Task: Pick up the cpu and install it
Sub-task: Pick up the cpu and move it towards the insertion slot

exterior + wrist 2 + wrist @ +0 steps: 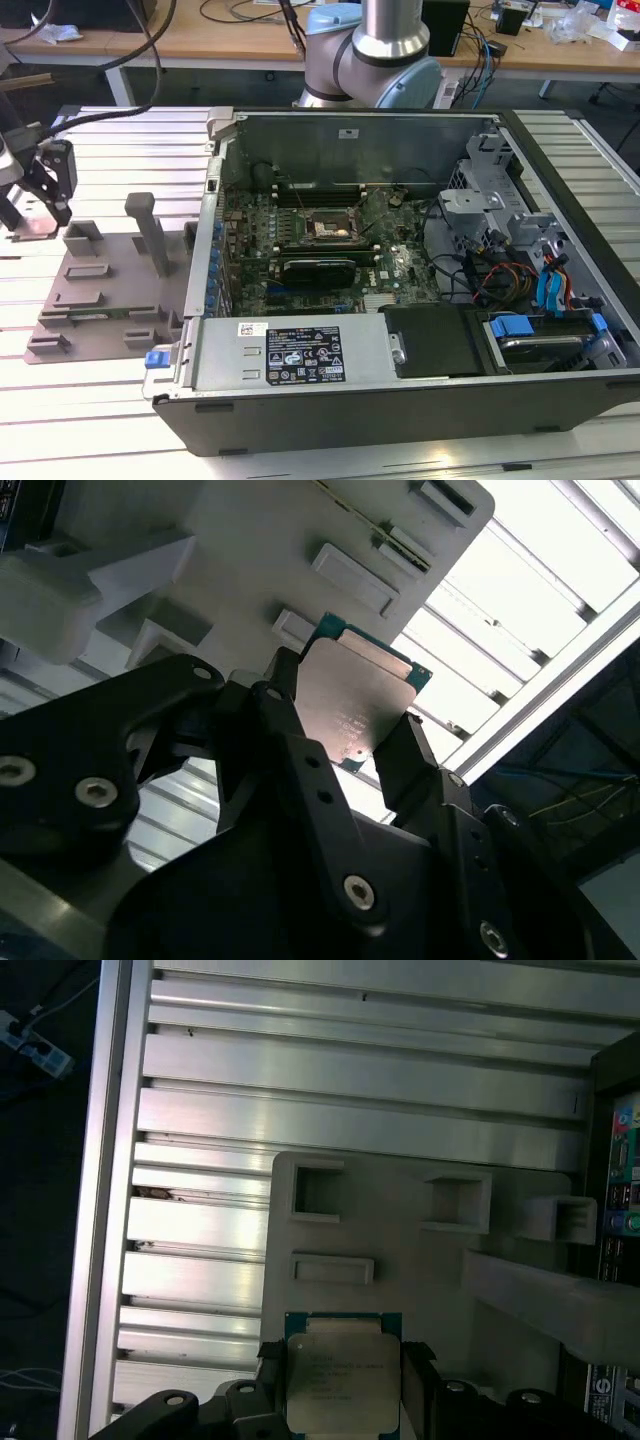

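While the arm hangs out over the grey fixture tray (110, 290), the gripper (345, 730) is closed on the cpu (355, 695): two black fingers (405, 755) pinch opposite edges of its green board, silver lid facing the wrist cameras. The cpu sits right between the fingertips in both wrist views, with the tray pockets just beyond it. It's clear of the tray, not resting on it. The open computer case (300, 355) is well apart from the gripper, off to its side. The socket (333, 228) lies deep inside the case on the motherboard (400, 265), just beside a long black card (318, 268).

Risks, as I judge them:
- The grip is on thin edges only, so a light squeeze or a jerky move could let the chip pivot or slip. It would drop onto the tray or the slatted table (100, 420).
- The route to the socket goes over the case wall, and a low pass could clip the rim and knock the chip askew.
- A chip that arrives tilted or rotated won't seat and could damage the socket contacts.
- Can't tell if the socket frame is open; if it's shut, the chip lands on metal
- The card next to the socket leaves little room for the fingers
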Available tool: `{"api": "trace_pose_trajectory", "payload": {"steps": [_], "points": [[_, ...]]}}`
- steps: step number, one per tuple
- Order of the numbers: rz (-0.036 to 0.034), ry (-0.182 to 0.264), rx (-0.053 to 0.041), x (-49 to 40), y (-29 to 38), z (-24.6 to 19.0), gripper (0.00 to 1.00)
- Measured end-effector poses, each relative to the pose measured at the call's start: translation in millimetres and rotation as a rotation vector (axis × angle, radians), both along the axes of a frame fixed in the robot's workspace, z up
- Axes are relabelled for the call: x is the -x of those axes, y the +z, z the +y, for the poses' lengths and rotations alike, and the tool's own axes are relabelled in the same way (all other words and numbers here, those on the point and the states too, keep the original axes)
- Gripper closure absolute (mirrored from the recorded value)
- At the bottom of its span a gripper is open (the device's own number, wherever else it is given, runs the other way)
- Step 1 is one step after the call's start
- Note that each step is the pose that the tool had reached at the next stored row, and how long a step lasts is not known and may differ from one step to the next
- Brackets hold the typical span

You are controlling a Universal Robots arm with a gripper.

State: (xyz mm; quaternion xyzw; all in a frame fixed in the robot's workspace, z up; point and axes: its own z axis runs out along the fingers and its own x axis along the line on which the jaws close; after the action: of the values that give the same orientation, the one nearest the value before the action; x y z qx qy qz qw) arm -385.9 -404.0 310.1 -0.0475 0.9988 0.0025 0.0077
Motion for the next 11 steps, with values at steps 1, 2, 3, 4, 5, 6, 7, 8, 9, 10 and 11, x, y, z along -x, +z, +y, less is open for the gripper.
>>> {"api": "trace_pose_trajectory", "payload": {"steps": [1, 2, 3, 4, 5, 6, 7, 8, 9, 10, 11], "points": [[0.0001, 0.0, 0.0, 0.0, 2.6, 0.0, 0.45], [0.0, 0.0, -0.0001, 0.0, 5.1, 0.0, 0.45], [0.0, 0.0, 0.0, 0.0, 7.6, 0.1, 0.45], [-0.0001, 0.0, -0.0001, 0.0, 9.9, 0.1, 0.45], [0.0, 0.0, 0.0, 0.0, 11.1, 0.1, 0.45], [0.0, 0.0, 0.0, 0.0, 12.5, 0.1, 0.45], [0.0001, 0.0, 0.0, 0.0, 13.9, 0.1, 0.45], [-0.0001, 0.0, -0.0001, 0.0, 15.5, 0.1, 0.45], [0.0, 0.0, -0.0001, 0.0, 16.8, 0.1, 0.45], [0.0, 0.0, 0.0, 0.0, 18.1, 0.1, 0.45], [0.0, 0.0, 0.0, 0.0, 19.9, 0.1, 0.45]]}}
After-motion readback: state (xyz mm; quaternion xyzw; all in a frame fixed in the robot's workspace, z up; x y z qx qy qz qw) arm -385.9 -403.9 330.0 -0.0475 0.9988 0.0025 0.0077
